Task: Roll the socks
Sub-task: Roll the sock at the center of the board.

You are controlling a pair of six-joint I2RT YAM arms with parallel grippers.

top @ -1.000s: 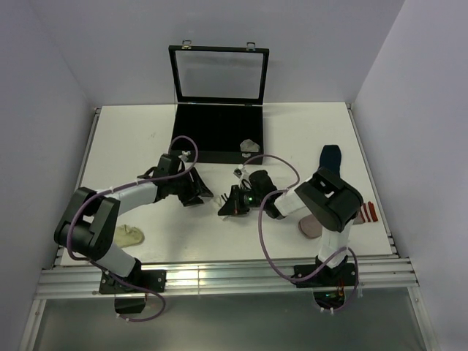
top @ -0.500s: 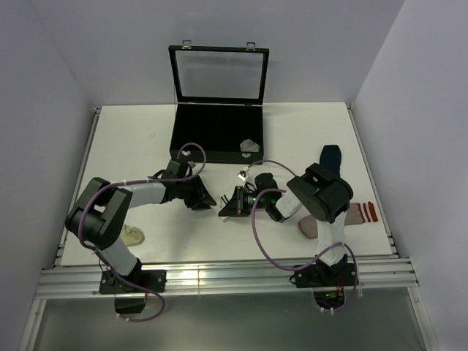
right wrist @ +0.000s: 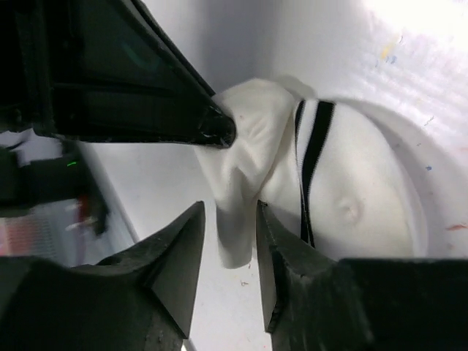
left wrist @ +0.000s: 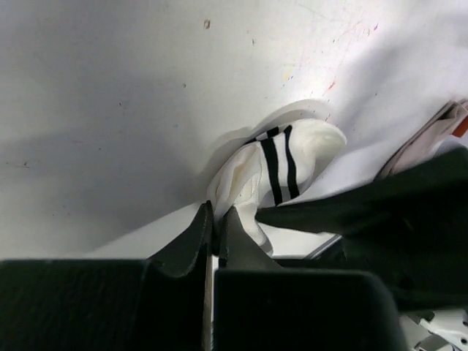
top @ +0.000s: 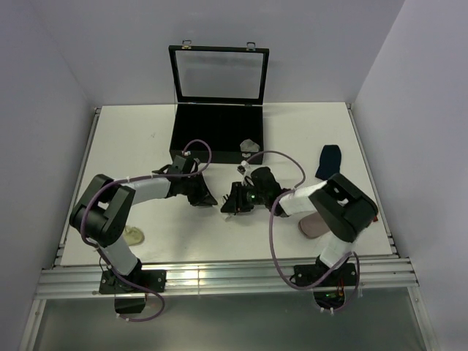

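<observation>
Looks like left gripper point(left wrist: 214, 228) is clamped on the white sock point(left wrist: 292, 157) mid-frame, probably pinning the roll, while right gripper point(right wrist: 228, 219) has its 2 jaws apart around the loose flap.

Sock point(top: 308, 228) half under right arm point(top: 344, 210)

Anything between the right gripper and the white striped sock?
Nothing visible. The right gripper stands open astride a fold of the white sock; the left gripper pinches that sock close beside it.
</observation>
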